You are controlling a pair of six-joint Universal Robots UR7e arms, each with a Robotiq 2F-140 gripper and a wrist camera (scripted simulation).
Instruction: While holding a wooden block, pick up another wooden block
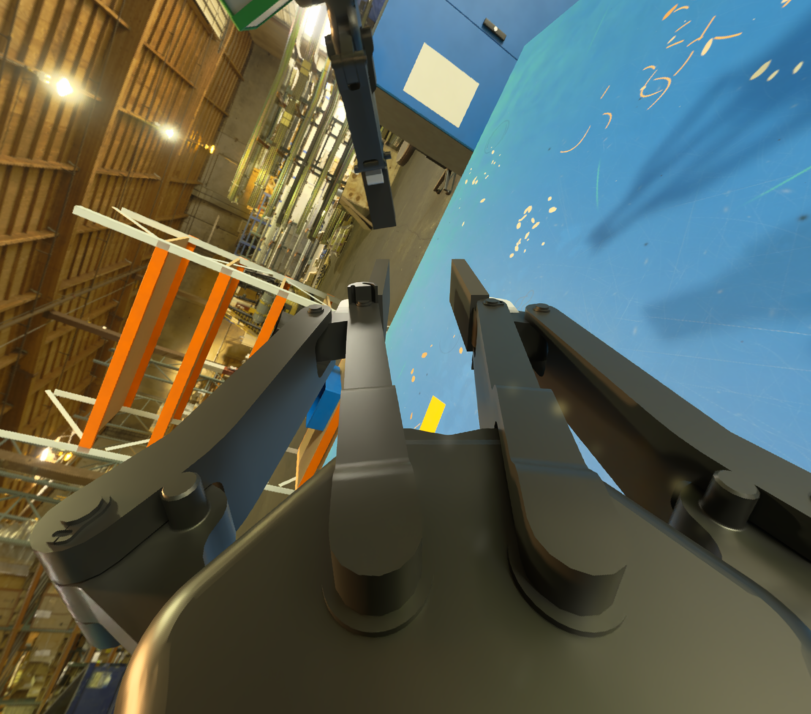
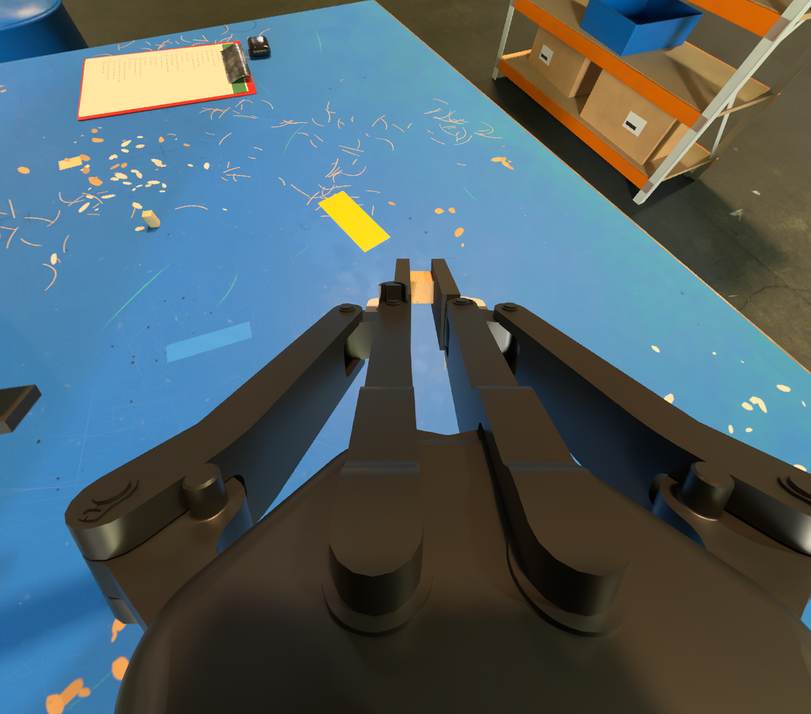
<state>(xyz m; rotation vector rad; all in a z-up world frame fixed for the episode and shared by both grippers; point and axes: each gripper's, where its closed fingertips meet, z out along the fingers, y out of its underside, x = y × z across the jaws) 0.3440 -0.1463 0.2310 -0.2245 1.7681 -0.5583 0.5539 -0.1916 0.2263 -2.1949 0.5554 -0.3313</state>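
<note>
My right gripper (image 2: 420, 269) is shut on a small wooden block (image 2: 421, 288), held well above the blue table (image 2: 263, 298). A second small wooden block (image 2: 150, 219) lies on the table at the far left, apart from the gripper. A flat wood piece (image 2: 70, 162) lies farther left among chips. My left gripper (image 1: 419, 280) is open and empty, tilted over the table's edge (image 1: 439, 254). The right gripper (image 1: 377, 201) shows above it in the left wrist view, with a pale block (image 1: 374, 178) between its fingers.
A clipboard (image 2: 162, 80) and a small black object (image 2: 259, 47) lie at the table's far side. Yellow tape (image 2: 353, 221) is stuck ahead of the right gripper. An orange shelf (image 2: 658, 56) with boxes stands to the right. A dark finger (image 2: 17, 403) shows at the left edge.
</note>
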